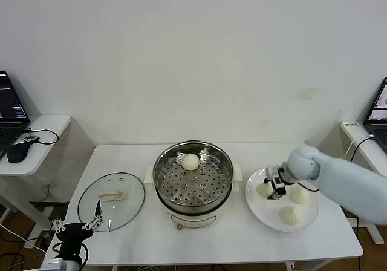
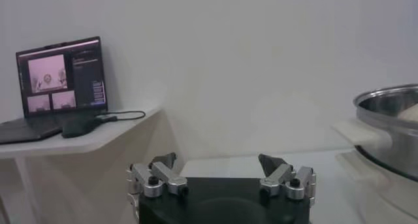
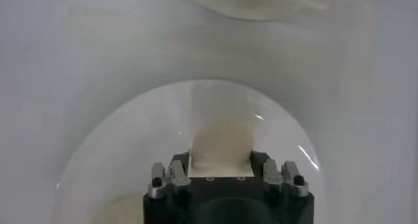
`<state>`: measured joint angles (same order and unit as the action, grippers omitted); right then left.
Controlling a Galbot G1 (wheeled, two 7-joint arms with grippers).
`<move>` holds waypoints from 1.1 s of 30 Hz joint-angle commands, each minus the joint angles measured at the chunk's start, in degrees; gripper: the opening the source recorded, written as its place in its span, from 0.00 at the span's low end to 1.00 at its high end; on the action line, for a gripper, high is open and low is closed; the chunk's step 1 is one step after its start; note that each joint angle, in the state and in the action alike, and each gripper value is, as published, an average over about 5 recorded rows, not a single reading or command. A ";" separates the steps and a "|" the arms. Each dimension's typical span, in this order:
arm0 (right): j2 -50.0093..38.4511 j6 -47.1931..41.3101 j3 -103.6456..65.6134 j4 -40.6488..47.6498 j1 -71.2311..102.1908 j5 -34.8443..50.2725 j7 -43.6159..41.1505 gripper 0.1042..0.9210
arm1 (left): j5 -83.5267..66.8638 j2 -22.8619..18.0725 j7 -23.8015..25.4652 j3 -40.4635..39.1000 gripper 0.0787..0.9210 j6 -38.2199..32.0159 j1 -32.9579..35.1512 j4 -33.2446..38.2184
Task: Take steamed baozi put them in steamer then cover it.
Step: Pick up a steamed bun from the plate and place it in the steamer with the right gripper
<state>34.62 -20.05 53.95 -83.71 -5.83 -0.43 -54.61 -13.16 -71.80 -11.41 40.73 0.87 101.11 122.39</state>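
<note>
Right fingers (image 3: 258,159): closed in on a cream-white baozi (image 3: 221,144), one pad against each flank; whether the bun has left the plate cannot be told from these views.
Right gripper (image 1: 274,182): low over the steamer-side part of the white plate (image 1: 269,215), its arm reaching in from the far side of the plate.
Left fingers (image 2: 271,162): spread wide apart with nothing between them.
Left gripper (image 1: 77,225): at the table's front corner, well away from the steamer, beside the near edge of the glass lid.
Steamer (image 1: 192,180): shiny steel pot on a white base at the middle of the table; one baozi (image 1: 190,161) sits on the perforated tray (image 1: 196,186), toward the back rim.
White plate: just beside the steamer, on the right gripper's side; it holds the gripped bun plus two more baozi (image 1: 299,195), (image 1: 289,215) farther from the steamer.
Glass lid (image 1: 112,201): flat on the table on the steamer's other side, close by, cream handle (image 1: 111,195) facing up.
</note>
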 commanded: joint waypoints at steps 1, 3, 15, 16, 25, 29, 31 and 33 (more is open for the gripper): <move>-4.07 -2.07 10.54 -7.13 -22.26 9.01 -1.06 0.60 | -0.19 0.49 0.02 0.00 0.88 0.01 -0.08 0.55; -3.21 -3.10 14.56 -8.55 -28.65 11.85 -0.86 0.60 | -0.27 0.55 0.02 -0.11 0.88 0.01 -0.12 0.81; 16.01 -12.96 20.06 -10.32 -39.26 32.58 5.50 0.61 | -0.27 0.69 -0.01 -0.38 0.88 0.00 -0.12 1.54; 17.96 -13.82 19.86 -10.12 -38.41 33.93 6.25 0.61 | -0.28 0.66 -0.01 -0.32 0.88 -0.01 -0.05 1.61; 30.56 -18.94 18.63 -4.61 -29.63 38.05 10.85 0.61 | -0.29 0.01 0.00 0.40 0.88 0.02 0.03 2.72; 34.16 -21.04 18.46 -2.08 -26.21 37.64 12.33 0.61 | -0.29 -0.36 0.03 0.31 0.88 0.04 -0.09 2.78; 35.81 -21.53 18.48 -0.75 -24.65 37.13 12.65 0.61 | -0.28 -0.42 0.04 0.18 0.88 0.04 -0.09 2.69; 37.02 -21.55 18.61 0.33 -23.53 36.61 12.67 0.61 | -0.30 -0.51 0.04 0.14 0.88 0.03 -0.17 2.64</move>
<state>61.72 -37.55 71.64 -87.47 -33.58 32.87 -44.72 -13.45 -72.18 -11.40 40.95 0.87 101.01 124.98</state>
